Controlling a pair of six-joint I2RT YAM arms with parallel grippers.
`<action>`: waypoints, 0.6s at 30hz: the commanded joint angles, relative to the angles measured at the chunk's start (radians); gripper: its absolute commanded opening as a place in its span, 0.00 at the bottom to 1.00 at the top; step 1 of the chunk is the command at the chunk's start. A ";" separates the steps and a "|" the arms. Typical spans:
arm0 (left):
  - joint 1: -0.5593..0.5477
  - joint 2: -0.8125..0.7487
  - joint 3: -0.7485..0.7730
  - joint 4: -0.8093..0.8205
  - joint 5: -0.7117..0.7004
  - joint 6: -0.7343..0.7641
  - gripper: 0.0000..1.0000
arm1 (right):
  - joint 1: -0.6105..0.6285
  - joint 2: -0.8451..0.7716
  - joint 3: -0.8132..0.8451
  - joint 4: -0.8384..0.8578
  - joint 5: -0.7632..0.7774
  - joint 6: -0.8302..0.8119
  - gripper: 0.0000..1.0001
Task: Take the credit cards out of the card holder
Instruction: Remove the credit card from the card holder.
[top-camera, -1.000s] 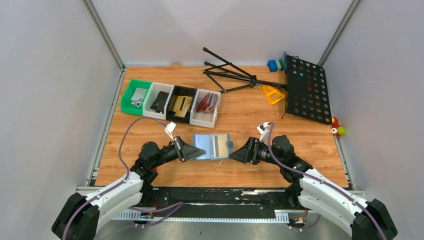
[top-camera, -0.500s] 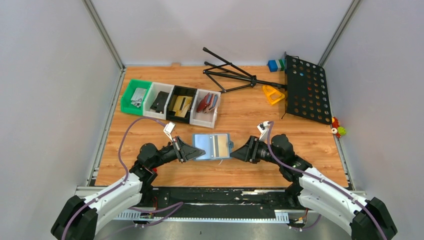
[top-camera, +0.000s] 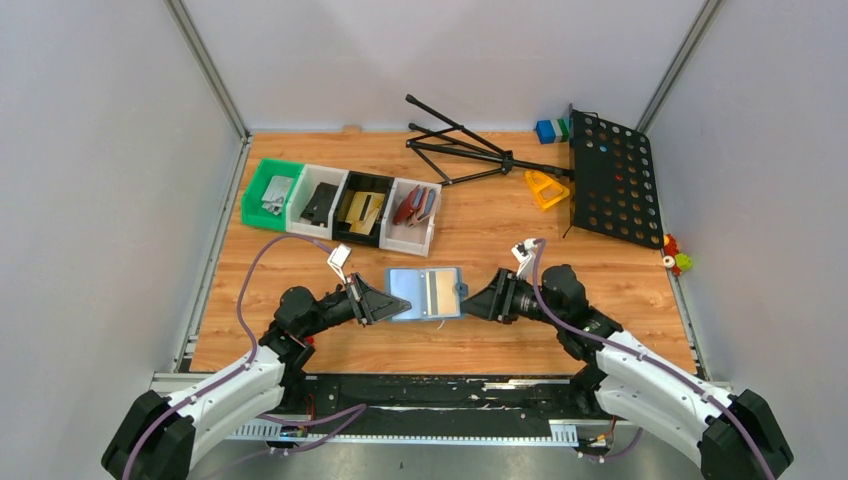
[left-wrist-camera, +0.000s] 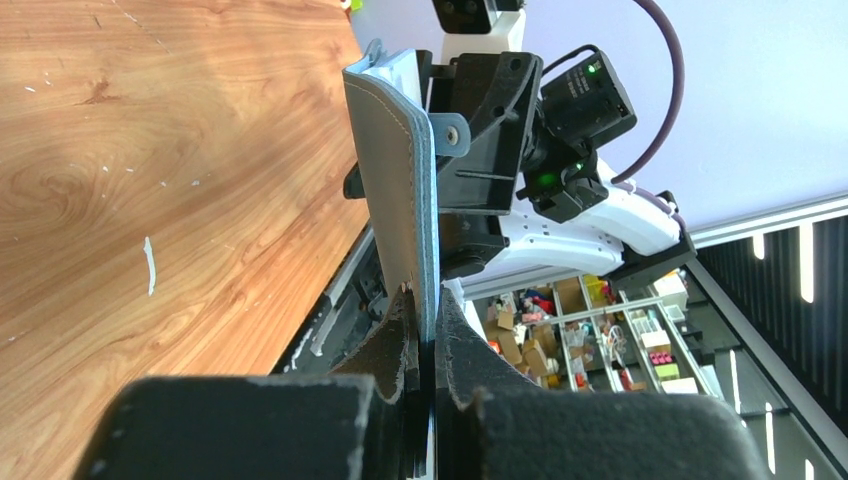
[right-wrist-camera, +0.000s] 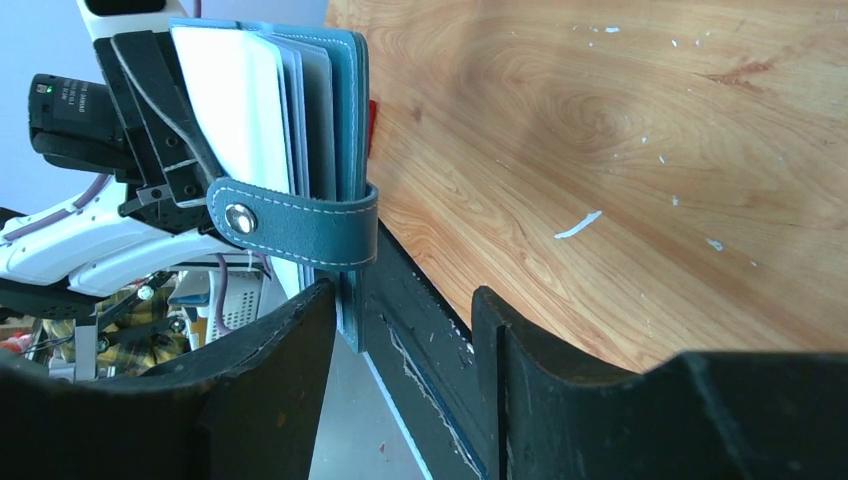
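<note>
Card holder (top-camera: 420, 292), slate blue and opened flat like a book, is held between the two arms over the wooden bench (top-camera: 500, 215), a little toward 6 o'clock from the bench's middle. The left fingers (top-camera: 392, 303) are pressed together on its 9 o'clock edge, pinching the cover, which holds the wallet up and steady. The right fingers (top-camera: 470, 299) sit at its 3 o'clock edge, spread apart. In the right wrist view the cover edge and the snap strap (right-wrist-camera: 290, 232) pass between them with a clear gap on one side, so nothing is gripped there. A gold-tan card (top-camera: 438, 290) shows in the right-hand half, facing up. Holding the wallet spread and lifted likely exposes the slots so the free fingers can reach a card. A row of bins (top-camera: 340, 205) stands toward 10 o'clock.
</note>
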 joint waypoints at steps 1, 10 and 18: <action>-0.005 -0.002 -0.006 0.050 -0.002 -0.002 0.00 | 0.000 -0.027 0.048 0.051 -0.008 0.006 0.53; -0.006 0.001 0.002 0.048 -0.002 0.002 0.00 | 0.001 -0.023 0.077 -0.034 0.034 -0.012 0.58; -0.006 -0.001 -0.003 0.045 -0.004 0.004 0.00 | 0.000 -0.111 0.033 -0.062 0.092 0.005 0.60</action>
